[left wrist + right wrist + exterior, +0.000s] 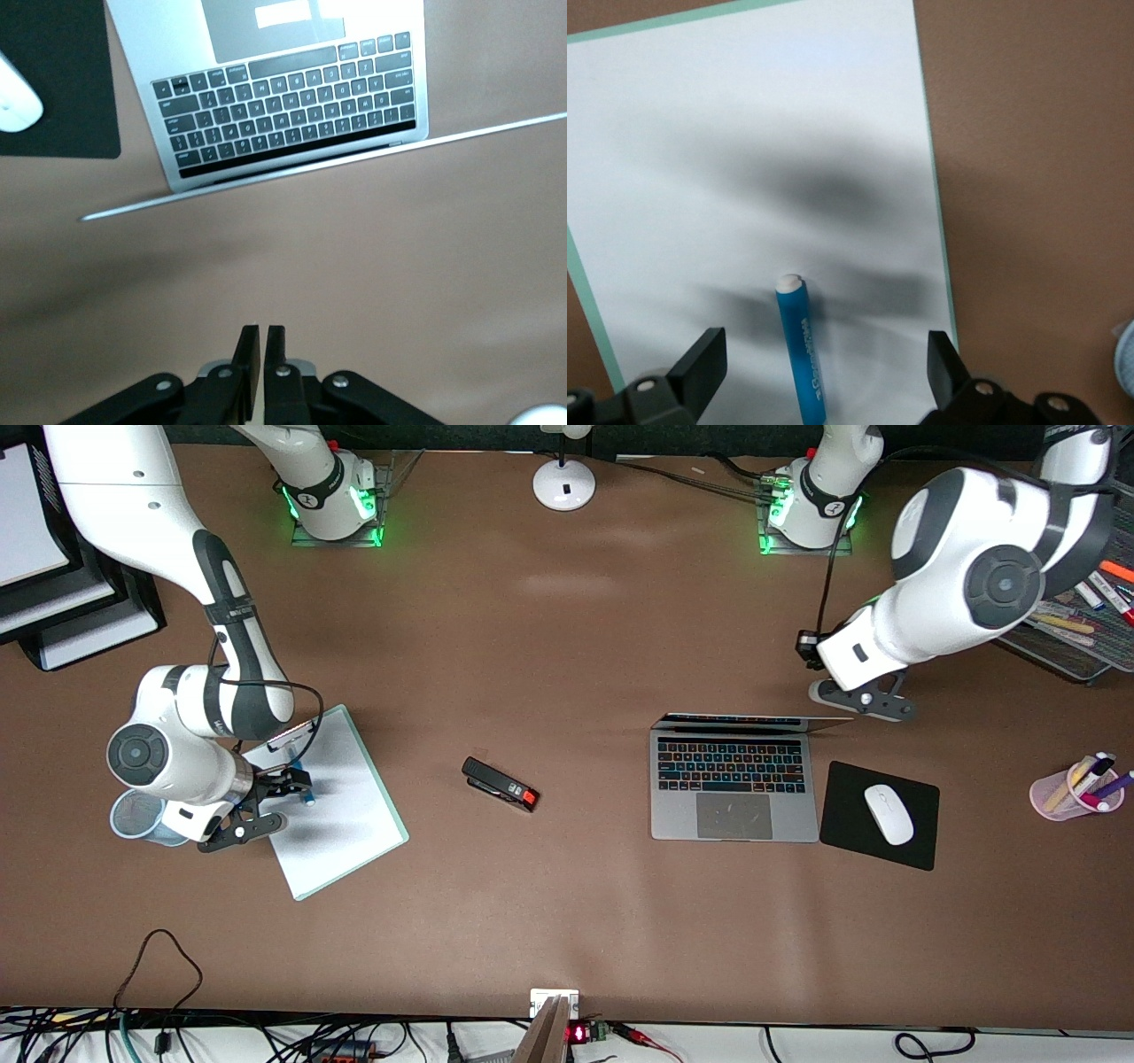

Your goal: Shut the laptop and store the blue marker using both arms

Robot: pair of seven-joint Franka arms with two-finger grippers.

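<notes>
My left tool [258, 354] has its fingers pressed together and holds nothing; it hangs over the bare counter [567, 646] just beside the raised lid of the open laptop [733, 788]. My right tool [824, 363] is spread wide over the blue marker [803, 350], which lies on a white board [341, 806] toward the right arm's end.

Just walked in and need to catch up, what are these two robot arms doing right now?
Both arms are setting up. The right gripper hangs open over the blue marker, which lies on a white board toward the right arm's end of the table. The left gripper is shut and empty, over bare table just past the laptop's raised lid. The laptop is open, so nothing is closed or stored yet.
</notes>
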